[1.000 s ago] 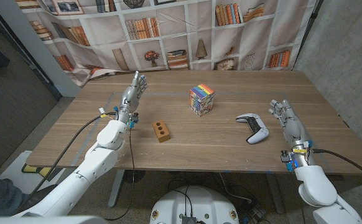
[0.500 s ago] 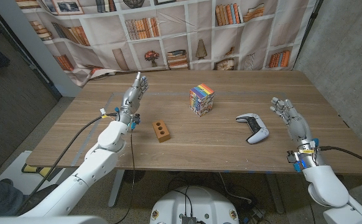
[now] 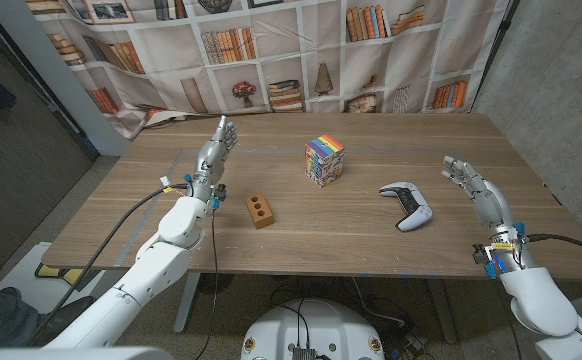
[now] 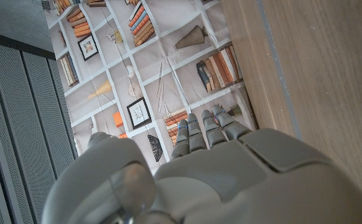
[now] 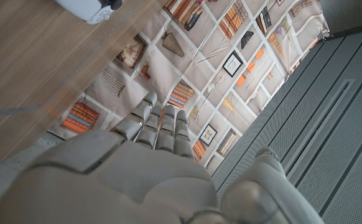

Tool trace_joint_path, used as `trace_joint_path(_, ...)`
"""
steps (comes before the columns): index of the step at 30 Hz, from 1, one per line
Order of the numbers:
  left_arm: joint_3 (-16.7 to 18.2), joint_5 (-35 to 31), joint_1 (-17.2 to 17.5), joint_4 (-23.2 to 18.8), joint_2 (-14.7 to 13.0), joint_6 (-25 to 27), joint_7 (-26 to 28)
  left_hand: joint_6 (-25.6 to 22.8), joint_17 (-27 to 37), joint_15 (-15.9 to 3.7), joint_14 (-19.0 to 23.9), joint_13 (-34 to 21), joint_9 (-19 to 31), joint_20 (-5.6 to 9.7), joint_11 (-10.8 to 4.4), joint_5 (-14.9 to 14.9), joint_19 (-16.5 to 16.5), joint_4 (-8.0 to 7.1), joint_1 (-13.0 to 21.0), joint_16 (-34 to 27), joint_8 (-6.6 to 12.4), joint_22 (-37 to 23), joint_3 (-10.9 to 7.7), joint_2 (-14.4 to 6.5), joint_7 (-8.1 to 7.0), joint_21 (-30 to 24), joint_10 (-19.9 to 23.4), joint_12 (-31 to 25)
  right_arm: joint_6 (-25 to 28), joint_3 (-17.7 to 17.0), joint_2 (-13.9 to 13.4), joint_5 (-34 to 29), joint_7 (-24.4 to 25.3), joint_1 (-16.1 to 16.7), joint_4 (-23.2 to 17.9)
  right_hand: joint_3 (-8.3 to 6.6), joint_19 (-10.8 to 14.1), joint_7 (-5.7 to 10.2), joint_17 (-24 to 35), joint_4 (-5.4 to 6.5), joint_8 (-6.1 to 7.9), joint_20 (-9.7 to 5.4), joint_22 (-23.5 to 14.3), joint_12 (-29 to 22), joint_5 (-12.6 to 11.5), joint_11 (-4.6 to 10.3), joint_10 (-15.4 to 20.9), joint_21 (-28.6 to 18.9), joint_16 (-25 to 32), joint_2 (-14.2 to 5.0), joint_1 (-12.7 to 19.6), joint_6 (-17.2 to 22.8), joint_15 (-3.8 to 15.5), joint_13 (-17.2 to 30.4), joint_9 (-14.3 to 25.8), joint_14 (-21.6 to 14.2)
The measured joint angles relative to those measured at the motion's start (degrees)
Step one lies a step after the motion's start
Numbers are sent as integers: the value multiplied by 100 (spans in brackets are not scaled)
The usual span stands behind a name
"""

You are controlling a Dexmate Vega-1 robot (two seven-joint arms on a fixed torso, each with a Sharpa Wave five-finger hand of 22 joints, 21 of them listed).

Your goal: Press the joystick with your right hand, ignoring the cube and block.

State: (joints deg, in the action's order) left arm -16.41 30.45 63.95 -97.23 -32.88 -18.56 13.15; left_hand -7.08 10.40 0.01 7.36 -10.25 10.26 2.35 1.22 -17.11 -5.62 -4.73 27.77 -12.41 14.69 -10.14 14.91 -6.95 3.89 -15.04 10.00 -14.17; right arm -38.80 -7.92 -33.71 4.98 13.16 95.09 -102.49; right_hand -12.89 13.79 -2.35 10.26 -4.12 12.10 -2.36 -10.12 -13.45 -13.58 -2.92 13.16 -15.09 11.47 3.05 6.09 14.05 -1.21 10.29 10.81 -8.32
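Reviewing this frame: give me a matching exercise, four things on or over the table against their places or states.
Things:
1. game controller
2. rainbow cube
3. wooden block
4. right hand

States:
A. brown, holes on top, near left hand
B. open, empty, right of the controller
C. white and black, lying on the table
D. striped, standing mid-table

Pairs: 1-C, 2-D, 3-A, 4-B

Wooden table (image 3: 301,225) carries three items: a white game controller (image 3: 408,204) nearest the right hand's fingers (image 3: 463,174), a multicoloured cube (image 3: 323,160) further out between the two hands, and a brown block with three holes (image 3: 259,210) near the left hand's wrist.
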Motion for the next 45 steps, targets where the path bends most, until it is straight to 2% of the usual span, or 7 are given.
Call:
trace_joint_path(6, -32, -54, 9, -48, 54, 1, 62, 0, 0, -24, 24, 0, 0, 0, -3, 48, 0, 0, 29, 0, -31, 0, 0, 29, 0, 1, 3, 0, 0, -181, 66, 0, 0, 81, -89, 0, 276, 28, 0, -48, 22, 12, -14, -80, -49, 44, 389, 0, 44, -30, 30, 196, 9, 0, 0, -417)
trace_joint_path(10, -44, -86, 10, -61, 85, 2, 90, 0, 0, -32, 32, 0, 0, 0, -21, 48, 1, 0, 28, 43, -31, 0, 0, 28, 0, 0, 20, 0, 74, -302, 118, -446, 59, 134, -157, -9, 410, 82, 0, -87, 75, 0, -16, -161, -62, 80, 673, 0, 44, -78, 78, 349, 34, 28, -1, -607)
trace_joint_path(23, -53, -144, 12, -91, 138, -11, 160, 2, 0, -32, 32, 0, 0, -1, -21, 48, 1, 0, 28, 43, -73, 0, 0, 28, -1, 22, 20, 22, 76, -522, 369, -785, 128, 220, -264, -9, 1283, 101, 56, -119, 39, -31, -94, -280, -84, 203, 1276, -258, 231, -143, 143, 469, 129, 35, 28, -1628)
trace_joint_path(28, -44, -166, 24, -126, 138, -16, 189, 2, 0, -32, 32, 0, 0, -1, -21, 48, 1, 0, 51, 43, -95, 0, 0, 5, -102, 43, 20, 67, 32, -548, 458, -848, 142, 214, -270, -9, 1758, 246, 166, -119, 42, -49, -172, -653, -24, 349, 2347, -485, 437, -216, 131, 614, 304, 124, 28, -2486)
trace_joint_path(34, -9, -179, 42, -166, 131, -16, 220, 2, 0, -62, 62, 0, 0, -1, -51, 48, 1, 0, 97, 43, -95, 0, 0, -41, -102, 43, 50, 67, -48, -558, 539, -906, 165, 170, -257, 7, 2623, 325, 357, -166, 62, -127, -338, -1141, 28, 398, 3607, -990, 927, -283, 185, 736, 590, 320, 27, -3810)
trace_joint_path(41, 13, -195, 49, -197, 126, -16, 246, 2, 0, -62, 62, 0, 0, -1, -51, 93, 1, 0, 97, 76, -139, 0, 0, -40, -102, 65, 50, 67, -143, -558, 609, -934, 168, 110, -208, -17, 3381, 407, 491, -253, 62, -303, -657, -1500, 94, 590, 4586, -1574, 1453, -322, 266, 923, 948, 506, 54, -4925)
trace_joint_path(45, 18, -205, 48, -203, 125, -10, 258, 2, 0, -62, 62, 0, 0, -32, -51, 93, -31, 0, 96, 76, -139, 0, 0, -40, -102, 65, 50, 105, -158, -558, 627, -936, 167, 89, -198, -35, 3628, 422, 546, -304, 89, -410, -910, -1694, 117, 701, 5141, -1903, 1728, -293, 359, 1093, 1199, 614, 37, -5485)
